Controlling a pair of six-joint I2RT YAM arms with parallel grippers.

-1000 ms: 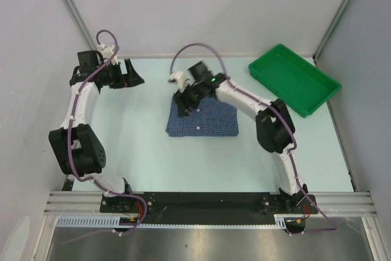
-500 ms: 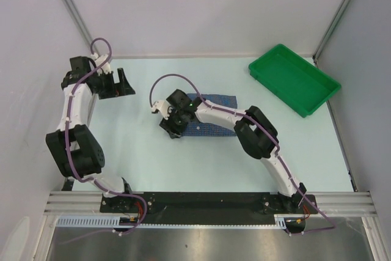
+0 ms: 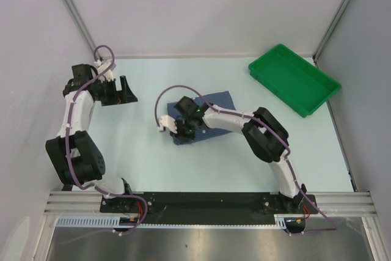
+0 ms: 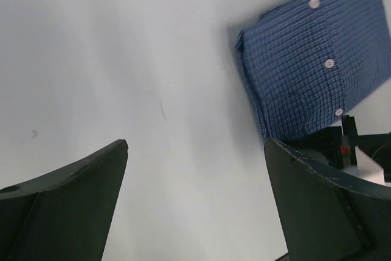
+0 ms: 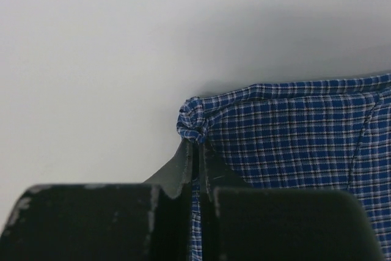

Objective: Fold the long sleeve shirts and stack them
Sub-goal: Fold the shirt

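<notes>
Top view: the blue checked shirt (image 3: 219, 99) lay folded into a compact block on the counter (image 3: 153, 166), just left of frame centre, its far edge running toward upper right. The right gripper (image 3: 183, 129) sat low over the shirt's near-left part, arm stretched in from lower right and covering much of the cloth. Right wrist view: the right gripper (image 5: 197, 148) had its fingers (image 5: 176, 172) nearly together, pinching a bunched corner of the shirt (image 5: 293, 145). The cloth puckered into a small knot right at the tips, and the rest spread flat to the right of frame. Only a thin slit showed between the fingers, with fabric in it. The left gripper (image 3: 124, 89) was in the upper left of the top view, well apart from the shirt and above bare counter. Left wrist view: the left gripper (image 4: 195, 145) had its fingers (image 4: 76, 197) spread wide, with nothing between them but counter. In that view the shirt (image 4: 317, 71) sat in the upper right, with three small white buttons in a line down the folded front and layered edges visible along its left side. Dark hardware with a red spot showed just under the shirt's lower edge, and I couldn't tell which part it was. The green tray (image 3: 292, 80) sat at an angle in the upper right corner of the top view, away from the shirt and both arms.
</notes>
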